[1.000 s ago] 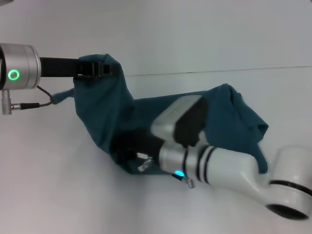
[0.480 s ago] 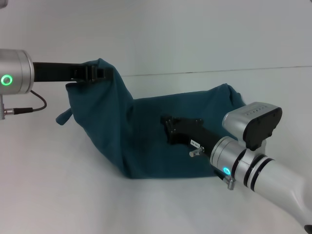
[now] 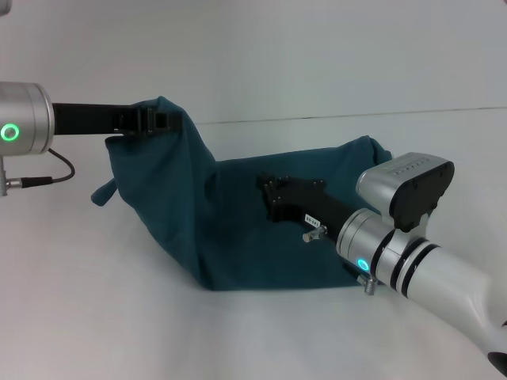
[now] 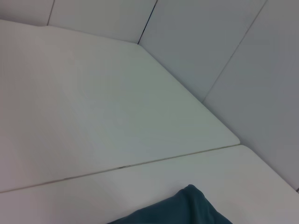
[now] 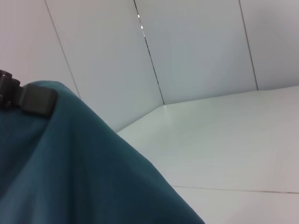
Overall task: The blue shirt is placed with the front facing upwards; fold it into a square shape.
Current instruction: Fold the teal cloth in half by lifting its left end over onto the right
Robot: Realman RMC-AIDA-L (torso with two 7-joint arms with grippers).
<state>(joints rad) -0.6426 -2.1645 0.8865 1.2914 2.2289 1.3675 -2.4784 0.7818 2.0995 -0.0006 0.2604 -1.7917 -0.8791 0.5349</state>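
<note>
The blue shirt (image 3: 238,214) lies partly folded on the white table, its white lettering hidden. Its left end is lifted off the table. My left gripper (image 3: 154,120) is shut on that raised edge, up at the back left. My right gripper (image 3: 271,199) hovers over the middle of the shirt with its black fingers shut and nothing between them. The right wrist view shows the raised cloth (image 5: 79,168) with the left gripper's black fingers (image 5: 28,98) on its top. A tip of the shirt (image 4: 187,207) shows in the left wrist view.
The white table (image 3: 95,317) extends in front and to the left of the shirt. A seam in the tabletop (image 3: 356,116) runs behind the shirt. White wall panels (image 5: 196,46) stand beyond the table's far edge.
My right gripper left the shirt's front fold, drew back to the right, then edged slightly over the shirt's middle. The left gripper shifted slightly left, still holding the raised edge.
</note>
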